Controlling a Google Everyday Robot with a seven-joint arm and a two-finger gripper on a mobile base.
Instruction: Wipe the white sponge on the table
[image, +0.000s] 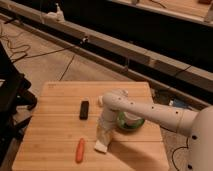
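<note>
My gripper (104, 134) points down near the front of the table (50, 140), touching the white sponge (101, 146), which moves with it over the wood just beside the carrot (80, 150). Whether I clamp it or only press on it, I cannot tell. Only its near end shows, directly below me, so its long axis is unclear; I judge the wipe must slide clear of the carrot

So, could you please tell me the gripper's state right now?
The gripper: down at the white sponge on the table; open or closed cannot be told.
</note>
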